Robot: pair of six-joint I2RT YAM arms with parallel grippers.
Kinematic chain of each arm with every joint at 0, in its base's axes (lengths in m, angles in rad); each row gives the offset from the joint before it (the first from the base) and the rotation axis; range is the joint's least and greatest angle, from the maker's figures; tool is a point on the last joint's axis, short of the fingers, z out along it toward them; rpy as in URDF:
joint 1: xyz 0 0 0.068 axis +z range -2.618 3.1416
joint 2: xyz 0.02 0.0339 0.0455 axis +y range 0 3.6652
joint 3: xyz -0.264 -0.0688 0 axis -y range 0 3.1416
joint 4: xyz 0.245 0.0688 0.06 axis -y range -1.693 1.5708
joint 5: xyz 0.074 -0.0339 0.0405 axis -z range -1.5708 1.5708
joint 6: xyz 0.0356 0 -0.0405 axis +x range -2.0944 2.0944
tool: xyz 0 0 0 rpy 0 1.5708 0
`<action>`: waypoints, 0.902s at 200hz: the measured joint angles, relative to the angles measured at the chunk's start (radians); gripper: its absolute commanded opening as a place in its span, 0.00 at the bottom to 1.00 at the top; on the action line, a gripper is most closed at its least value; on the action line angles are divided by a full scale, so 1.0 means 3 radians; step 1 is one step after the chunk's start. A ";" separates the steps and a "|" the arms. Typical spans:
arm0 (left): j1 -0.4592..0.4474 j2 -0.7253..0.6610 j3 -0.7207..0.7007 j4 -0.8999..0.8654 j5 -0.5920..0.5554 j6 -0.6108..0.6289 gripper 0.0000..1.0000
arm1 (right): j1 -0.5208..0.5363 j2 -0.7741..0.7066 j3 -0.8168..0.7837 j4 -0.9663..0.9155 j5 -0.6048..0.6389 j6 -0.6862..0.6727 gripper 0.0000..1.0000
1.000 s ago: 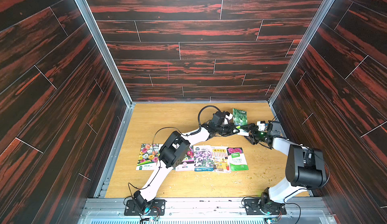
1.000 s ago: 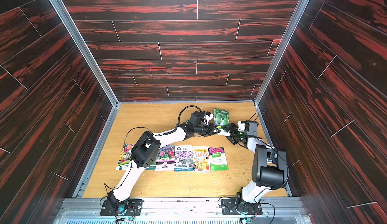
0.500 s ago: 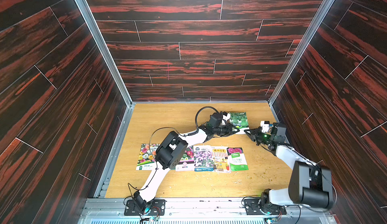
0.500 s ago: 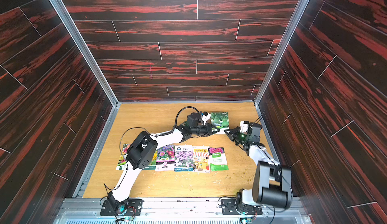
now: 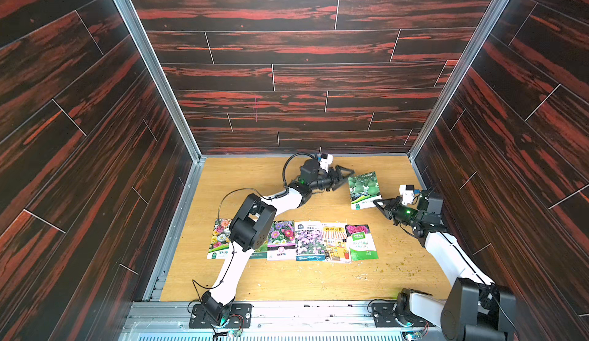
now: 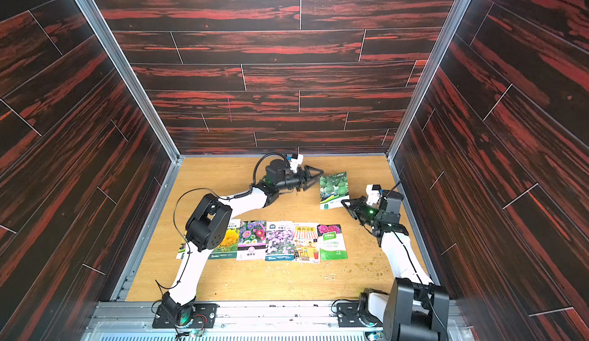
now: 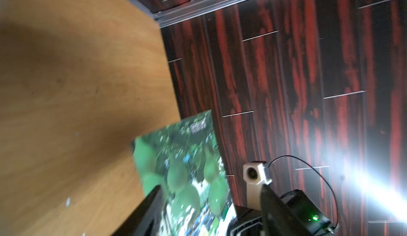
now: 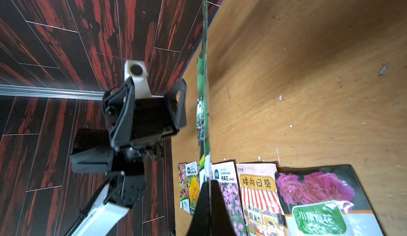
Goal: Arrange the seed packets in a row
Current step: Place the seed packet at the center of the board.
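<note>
Melons marked the one packet out of line: the melon packet [image 5: 364, 189] was held up off the table [image 5: 318, 279], behind the row of six [image 5: 309, 242]. The right claw [image 5: 378, 203] pinched its near corner, jaws shut flat on it. That corner grip probably left the sheet free to be laid beside the rose packet [image 5: 361, 242], at the row's open end. The left claw [image 5: 348, 178] stood wide at the packet's far edge; whether it touched could not be told.
</note>
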 measured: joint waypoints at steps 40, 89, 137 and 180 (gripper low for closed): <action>-0.0020 0.0114 0.0102 -0.0041 0.0169 -0.0090 0.59 | 0.0000 -0.0053 0.0000 -0.0055 -0.0011 -0.0009 0.00; -0.0053 0.0114 0.0069 -0.0402 0.0174 0.0188 0.65 | 0.0000 -0.0154 0.0000 -0.0108 -0.0011 -0.0010 0.00; -0.0043 0.0117 0.0069 -0.0595 0.0161 0.0298 0.66 | 0.0000 -0.0242 0.0000 -0.0192 -0.0020 -0.0019 0.00; -0.0039 0.0160 0.0130 -0.0451 0.0211 0.0136 0.26 | 0.0000 -0.0239 0.0000 -0.0216 -0.0032 -0.0023 0.00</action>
